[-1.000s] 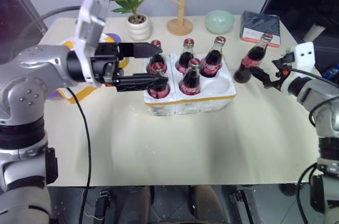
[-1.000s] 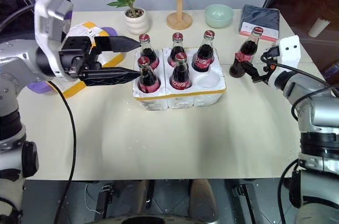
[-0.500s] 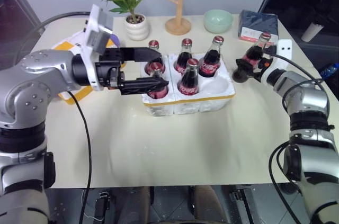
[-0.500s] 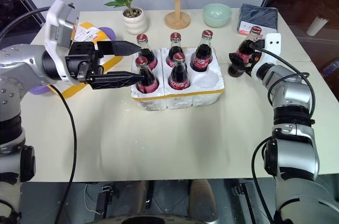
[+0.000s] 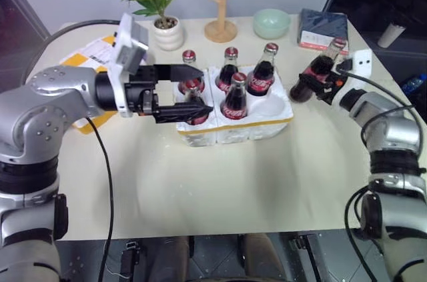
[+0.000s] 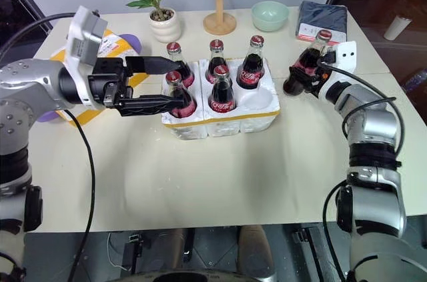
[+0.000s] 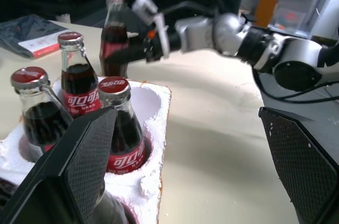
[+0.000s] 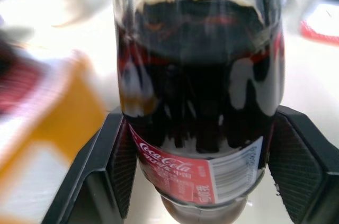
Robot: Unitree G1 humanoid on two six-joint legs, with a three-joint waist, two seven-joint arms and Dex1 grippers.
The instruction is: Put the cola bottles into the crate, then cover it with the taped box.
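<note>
Cola bottles (image 6: 216, 87): glossy clear glass, printed red labels, shiny red metal caps. Crate (image 6: 220, 117): matt white styrofoam, crumbly at the edges, smooth yellow tape on rim. Bench (image 6: 220, 169): matt cream surface. Left gripper (image 7: 185, 166) fingers (image 7: 87, 155): black, finely textured pads.

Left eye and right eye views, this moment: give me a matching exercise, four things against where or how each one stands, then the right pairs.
Things:
1. sixth cola bottle
2. crate
3. left gripper
4. mint bowl

States:
A. open, hovering at the crate's left end
B. tilted, clamped in the right gripper beside the crate
C. at the table's far edge, next to the wooden peg stand
D. holds five bottles, one well vacant

Pairs: 1-B, 2-D, 3-A, 4-C
</note>
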